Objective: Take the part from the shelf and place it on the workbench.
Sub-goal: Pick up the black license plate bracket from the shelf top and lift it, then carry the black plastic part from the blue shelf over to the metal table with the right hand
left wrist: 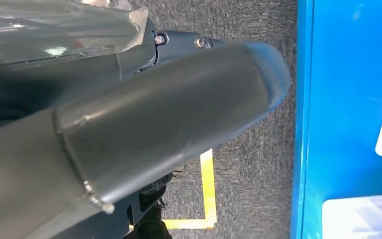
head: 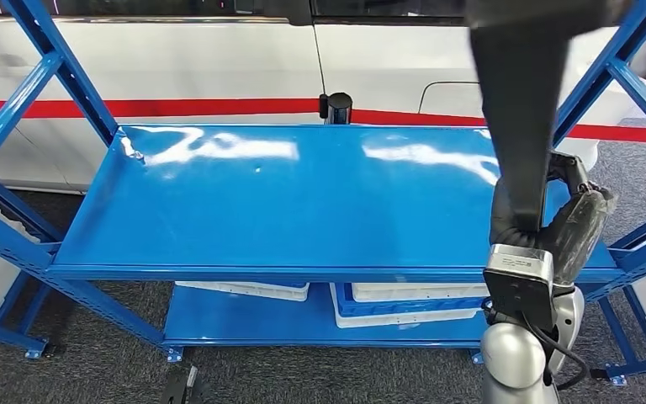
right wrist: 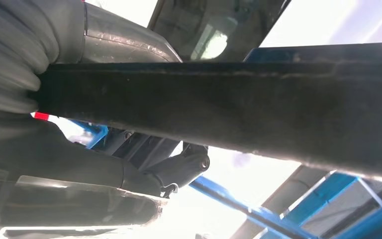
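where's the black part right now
In the head view, the long black part stands upright in the right hand, above the right end of the blue shelf.

I see grey carpet [head: 118, 370] under the blue rack [head: 286, 202]; behind it, what looks like a white vehicle [head: 219, 59] with a red stripe [head: 177, 108].

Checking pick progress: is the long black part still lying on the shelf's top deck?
No, the right hand grips the black part upright above the blue deck.

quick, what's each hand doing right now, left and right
Left hand: its thick thumb shows close up; whether it is open or closed cannot be told.
Right hand: closed around the long black part, held above the blue shelf.
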